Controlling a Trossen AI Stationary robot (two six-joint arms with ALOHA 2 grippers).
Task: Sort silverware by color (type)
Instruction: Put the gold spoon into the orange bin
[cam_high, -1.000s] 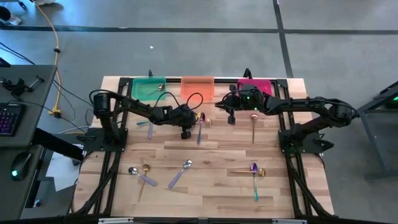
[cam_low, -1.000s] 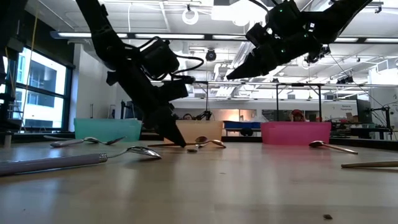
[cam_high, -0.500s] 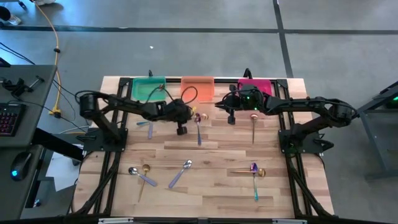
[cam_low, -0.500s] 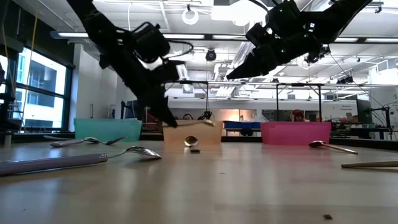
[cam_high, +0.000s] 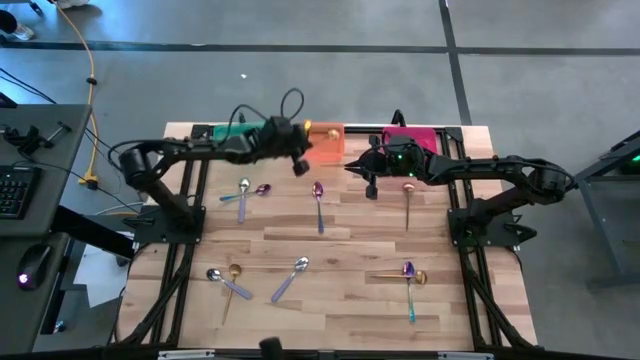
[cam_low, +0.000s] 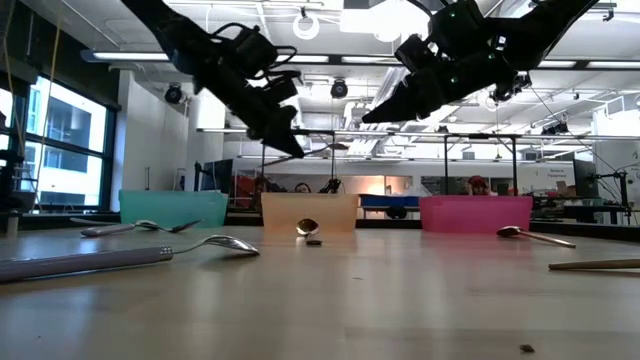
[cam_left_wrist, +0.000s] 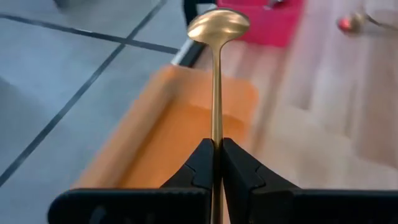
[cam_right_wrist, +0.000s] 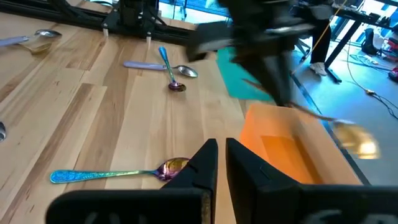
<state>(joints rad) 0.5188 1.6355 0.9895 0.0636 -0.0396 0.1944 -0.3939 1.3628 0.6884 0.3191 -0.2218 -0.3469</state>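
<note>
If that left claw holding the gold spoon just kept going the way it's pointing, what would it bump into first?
Probably the orange bin. The left gripper, shut on the gold spoon, points over the bin from above; depth is unclear, so it might pass over the bin's far rim.

One gold spoon is up in the air, pinched by its handle, bowl out over the orange bin's far edge. Down on the wood, an iridescent spoon with a teal handle lies mid-table, a silver one crossed with a purple one sits further left, a gold spoon lies right, and near the front edge lie two crossed pairs and a lone silver spoon
</note>
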